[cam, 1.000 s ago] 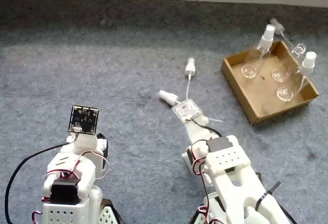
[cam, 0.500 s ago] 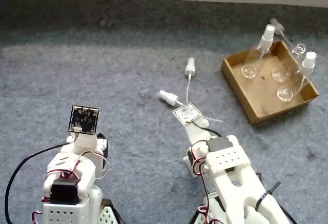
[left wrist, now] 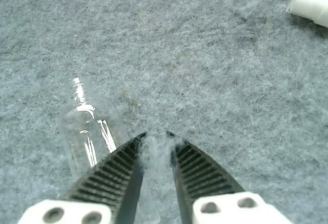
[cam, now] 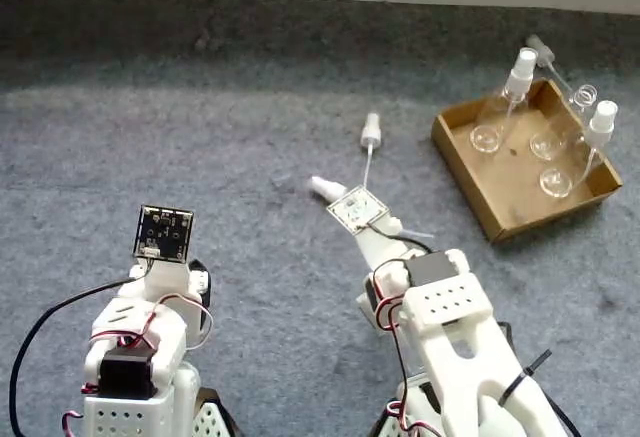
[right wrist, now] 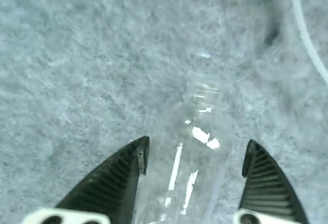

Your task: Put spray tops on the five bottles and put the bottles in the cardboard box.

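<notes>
Grey felt covers the whole table. At the near edge the left arm sits folded. Its wrist view shows the left gripper with its fingers drawn almost together, a narrow strip of felt showing between them and nothing held. A capless bottle lies on its side just beside one finger, neck pointing away from the gripper; I cannot tell whether the two touch. Farther off in that view lies a white spray top.

The right arm extends toward mid-table. The right gripper is spread wide, one finger on either side of a second clear bottle that lies flat on the felt, open neck pointing away. The fingers stand off its sides and do not press on it. A thin dip tube crosses the felt beyond it.

From above, a loose spray top lies just past the right wrist. Beyond it is another spray head, its tube trailing back toward the arm. At the far right sits the cardboard box, holding three bottles. Two are capped, the taller capped bottle and the nearer capped bottle, and the open-necked bottle is between them. What looks like one more sprayer lies on the felt just beyond the box.
</notes>
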Action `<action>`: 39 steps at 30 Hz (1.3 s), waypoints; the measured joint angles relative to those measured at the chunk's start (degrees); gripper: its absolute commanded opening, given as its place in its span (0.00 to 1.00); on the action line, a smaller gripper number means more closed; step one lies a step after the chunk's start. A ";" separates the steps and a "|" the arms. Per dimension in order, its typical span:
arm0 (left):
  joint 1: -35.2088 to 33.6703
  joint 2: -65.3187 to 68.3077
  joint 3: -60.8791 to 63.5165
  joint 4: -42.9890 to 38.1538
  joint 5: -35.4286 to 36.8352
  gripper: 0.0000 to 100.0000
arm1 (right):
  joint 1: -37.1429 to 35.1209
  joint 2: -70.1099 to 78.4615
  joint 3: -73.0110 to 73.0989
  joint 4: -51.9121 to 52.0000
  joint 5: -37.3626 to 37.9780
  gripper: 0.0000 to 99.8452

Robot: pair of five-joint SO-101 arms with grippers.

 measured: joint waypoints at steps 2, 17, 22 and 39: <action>0.00 0.00 0.00 0.00 0.00 0.01 | 0.00 0.00 -0.35 0.18 0.35 0.25; 0.00 0.00 0.00 0.00 0.00 0.01 | 0.00 0.09 -0.79 2.37 0.35 0.25; 0.00 0.00 0.00 0.00 0.00 0.01 | 0.00 5.10 -6.42 5.45 0.35 0.25; 0.00 0.00 0.00 -0.09 0.00 0.01 | 0.00 23.91 -13.10 5.63 0.35 0.25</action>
